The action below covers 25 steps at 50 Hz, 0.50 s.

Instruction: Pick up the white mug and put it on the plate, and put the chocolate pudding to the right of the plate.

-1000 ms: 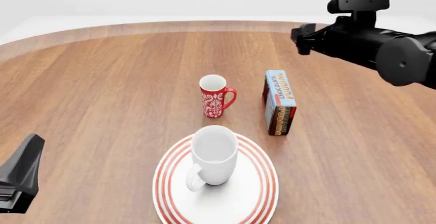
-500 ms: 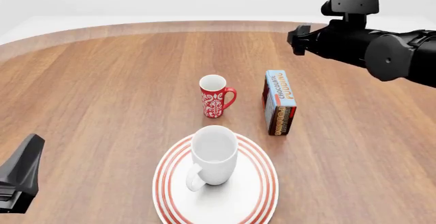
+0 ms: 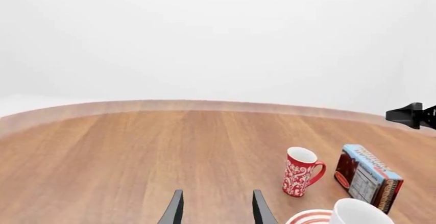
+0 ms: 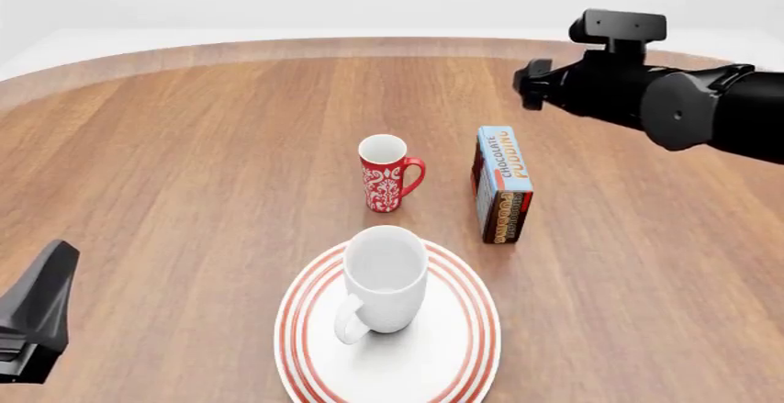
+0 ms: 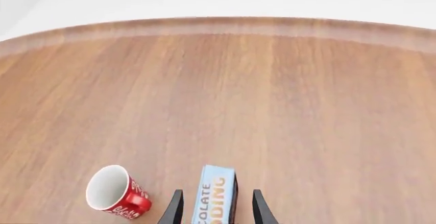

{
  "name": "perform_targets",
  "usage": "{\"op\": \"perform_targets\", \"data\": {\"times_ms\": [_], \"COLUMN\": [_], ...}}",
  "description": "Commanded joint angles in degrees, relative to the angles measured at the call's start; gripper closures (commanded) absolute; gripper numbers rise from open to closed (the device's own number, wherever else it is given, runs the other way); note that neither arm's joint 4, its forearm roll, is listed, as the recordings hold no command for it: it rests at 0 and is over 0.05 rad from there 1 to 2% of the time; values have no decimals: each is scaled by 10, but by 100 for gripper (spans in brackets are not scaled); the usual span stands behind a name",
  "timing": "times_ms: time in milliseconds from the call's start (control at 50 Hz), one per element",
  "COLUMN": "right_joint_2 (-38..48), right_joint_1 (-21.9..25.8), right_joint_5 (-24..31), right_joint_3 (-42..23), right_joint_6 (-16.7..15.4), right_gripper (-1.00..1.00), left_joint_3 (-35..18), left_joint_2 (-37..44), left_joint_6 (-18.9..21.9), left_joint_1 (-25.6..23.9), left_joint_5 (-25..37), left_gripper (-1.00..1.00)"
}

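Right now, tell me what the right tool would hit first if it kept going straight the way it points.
Most likely the pudding carton: in the wrist view it sits between the right tool's open fingers. Depth is unclear; from the front the tool is well above and beyond the carton.

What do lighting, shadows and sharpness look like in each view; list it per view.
Front view: flat, even light, only faint shadows under the white mug and chocolate pudding; all sharp.
Left wrist view: blank bright background, no glare; the plate is cut off at the edge.
Right wrist view: the table's far edge looks softly blurred; the right end effector fingers are crisp.
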Motion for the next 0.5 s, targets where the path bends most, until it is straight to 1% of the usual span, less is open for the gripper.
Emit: {"op": "perform_targets", "data": {"times_ms": [20,500], "right_joint_2": [19,73], "right_joint_1": [3,17], "right_joint_5": [-5,-12], "right_joint_3": [-2,-13], "right_joint_6": [4,12], "right_gripper": [-100,-100], "left_joint_3": [0,0], "left_joint_2": [0,0], "left_joint_6": [-9,-15], "left_joint_1": [0,1], "left_joint_5": [-2,-3], "left_gripper": [-100,-100]}}
